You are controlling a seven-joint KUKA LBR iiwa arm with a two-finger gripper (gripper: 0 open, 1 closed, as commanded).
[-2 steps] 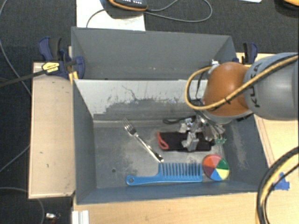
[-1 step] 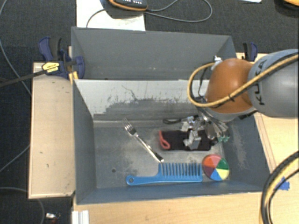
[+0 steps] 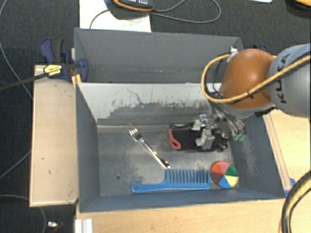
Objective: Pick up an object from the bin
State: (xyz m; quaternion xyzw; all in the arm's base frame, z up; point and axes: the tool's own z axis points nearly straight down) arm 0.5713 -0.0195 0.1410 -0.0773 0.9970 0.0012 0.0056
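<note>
My gripper hangs low at the right of the bin, right over a black object with a red loop that lies near the back wall. Its fingers reach down onto the black object's right end. A small ball in red, green, yellow and blue lies just in front of the gripper, at the bin's front right. A blue comb lies along the front wall, its teeth pointing back.
A silver fork lies slantwise in the middle of the floor, tines toward the back left. The arm's orange cover and cables hang over the right rim.
</note>
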